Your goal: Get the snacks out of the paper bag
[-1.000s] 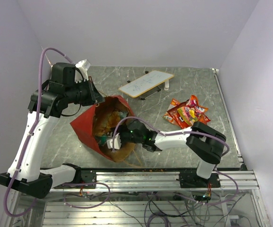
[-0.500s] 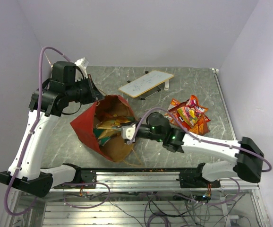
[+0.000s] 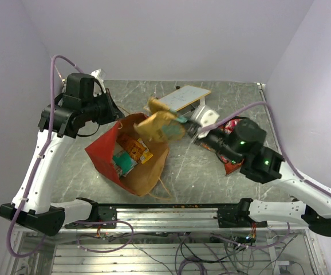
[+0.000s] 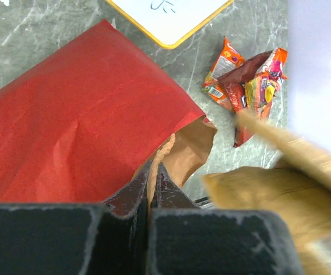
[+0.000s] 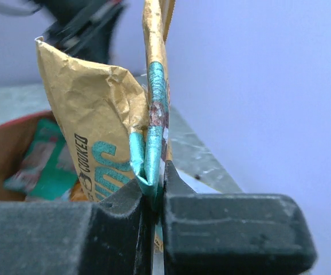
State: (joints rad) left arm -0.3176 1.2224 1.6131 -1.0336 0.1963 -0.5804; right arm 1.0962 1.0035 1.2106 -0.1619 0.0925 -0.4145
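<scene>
On your left, the left end effector (image 4: 152,173) is pinched fully closed on the twisted handle of the paper bag (image 3: 103,150), holding the bag's edge up. The paper bag sits on the left half of the worktop (image 3: 200,169), red outside and brown inside, with its mouth gaping toward the overhead camera. Inside it you can see a teal packet (image 3: 122,164) and an orange packet (image 3: 138,150) lying on the brown lining. Just right of the bag's mouth, a gold-brown chip bag (image 3: 160,126) is out of the bag, and the right end effector (image 5: 154,192) is clamped shut on its teal sealed edge. Behind it, a white board (image 3: 178,98) lies at the far side. Farther right, a pile of red and orange packets (image 4: 251,86) rests on the worktop, partly hidden by the right arm in the overhead view.
</scene>
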